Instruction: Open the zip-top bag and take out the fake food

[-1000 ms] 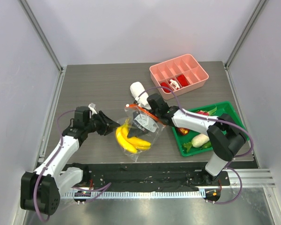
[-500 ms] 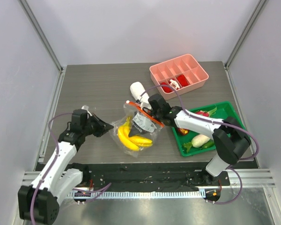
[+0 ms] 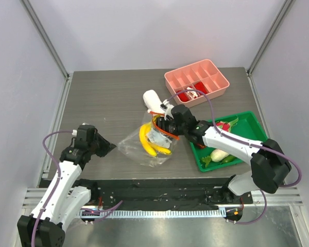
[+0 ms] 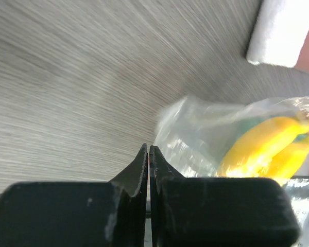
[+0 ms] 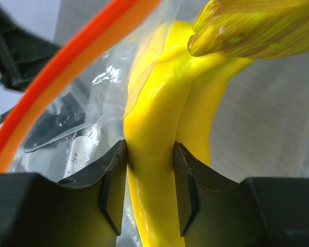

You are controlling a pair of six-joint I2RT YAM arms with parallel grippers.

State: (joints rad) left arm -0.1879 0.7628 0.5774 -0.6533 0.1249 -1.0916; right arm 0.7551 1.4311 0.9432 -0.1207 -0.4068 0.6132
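Whereas a second ago the banana (image 3: 147,139) lay flatter inside the zip-top bag (image 3: 136,150), it now stands more on end at the bag's mouth. It is pinched between the fingers of the right gripper (image 5: 149,154), with the orange zip strip (image 5: 67,67) arcing just beside them. The bag lies mid-table (image 3: 103,98), slumped toward the near edge. The left gripper (image 3: 107,148), which was at the bag's left corner earlier, has drawn back leftward. It now pinches that corner, its fingers pressed together on the plastic. Behind the bag lies the rolled white towel (image 3: 152,99). The green tray (image 3: 257,128) with other toy produce (image 3: 220,153) sits to the right, the pink divided tray (image 3: 219,77) beyond it.
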